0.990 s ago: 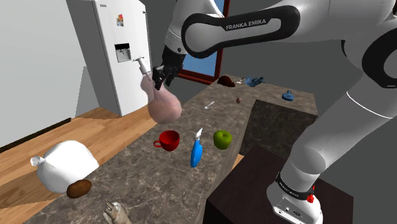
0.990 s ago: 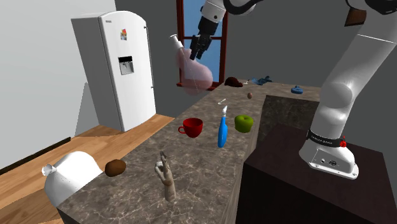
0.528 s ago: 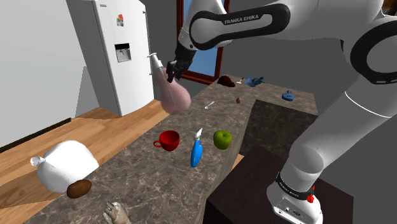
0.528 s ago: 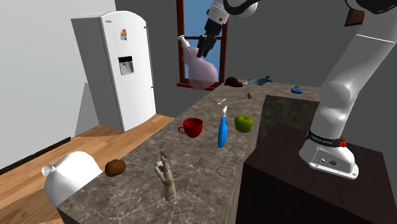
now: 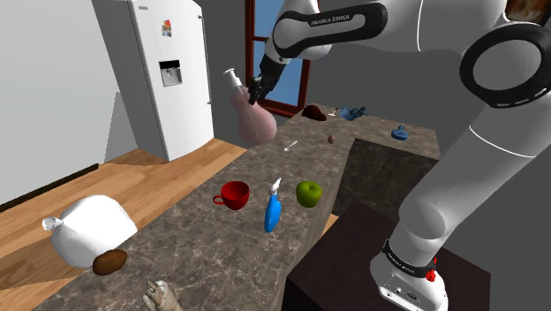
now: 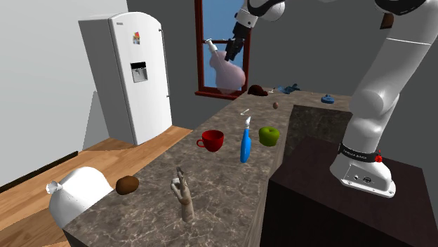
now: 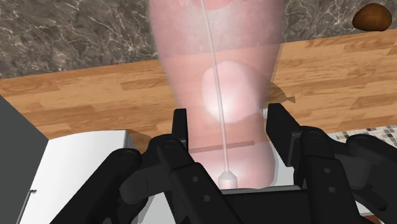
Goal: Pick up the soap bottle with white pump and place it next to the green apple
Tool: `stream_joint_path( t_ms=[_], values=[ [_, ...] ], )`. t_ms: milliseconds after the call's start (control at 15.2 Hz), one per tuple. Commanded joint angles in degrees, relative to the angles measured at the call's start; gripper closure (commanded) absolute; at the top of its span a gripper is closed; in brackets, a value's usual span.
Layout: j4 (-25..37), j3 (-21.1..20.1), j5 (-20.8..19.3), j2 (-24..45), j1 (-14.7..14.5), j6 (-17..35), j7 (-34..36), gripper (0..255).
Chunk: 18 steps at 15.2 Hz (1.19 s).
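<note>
At the near desk end: a hand-shaped figure [image 5: 159, 296] stands by the corner of the dark marbled desk [image 5: 221, 252]. A brown lump [image 5: 109, 261] lies just beside a white sack [image 5: 88, 228], which sits on the floor off the edge on the shoulder view's left.
Beside the desk: the dark stand [image 5: 344, 265] is close against the edge on the shoulder view's right.
Middle row: a red cup [image 5: 235, 194], a blue spray bottle [image 5: 273, 210] and the green apple [image 5: 308, 193] stand across the desk. Each is apart from the next, with the spray bottle between the other two.
Apple's edge: the green apple sits close to the desk edge on the stand's side.
Open room: bare desk lies between the white sack and the red cup. More bare desk lies beyond the green apple, as far as a small spoon [image 5: 290, 146] and a small brown thing [image 5: 330, 139].
Soap bottle: the pinkish, see-through soap bottle [image 5: 254, 124] hangs in the air above the desk's far half, well apart from the green apple. It is tilted, with its white pump [image 5: 231, 78] up and towards the shoulder view's left.
End effector: the black end effector [image 7: 229, 114] is clamped on the soap bottle just below the pump, its fingers [image 7: 180, 130] pressed to either side.
Far end: a brown object [image 5: 313, 112] and two blue objects [image 5: 355, 112] lie on the desk's far stretch.
Beyond: a white fridge [image 5: 168, 75] stands on a wooden floor [image 5: 132, 177] off the shoulder view's left edge of the desk. A window [image 5: 287, 84] lies behind the soap bottle.
</note>
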State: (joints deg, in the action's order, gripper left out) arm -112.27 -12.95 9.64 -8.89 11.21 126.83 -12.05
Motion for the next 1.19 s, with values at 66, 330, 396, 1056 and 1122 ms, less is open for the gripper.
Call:
stream_joint_path(
  t_ms=[66,330,396,1056,1122],
  values=[
    [2.4,2.3,0.9,2.0,1.4,-0.9,-4.1,255],
    [6.8,5.0,2.0,5.7,3.5,-2.4,-9.2,255],
    [8.0,5.6,2.3,6.7,4.0,-2.9,-10.5,255],
    [8.1,7.3,3.8,10.4,5.6,0.0,-15.1,255],
    [7.4,7.3,3.9,10.5,5.6,0.7,-15.3,255]
  ],
)
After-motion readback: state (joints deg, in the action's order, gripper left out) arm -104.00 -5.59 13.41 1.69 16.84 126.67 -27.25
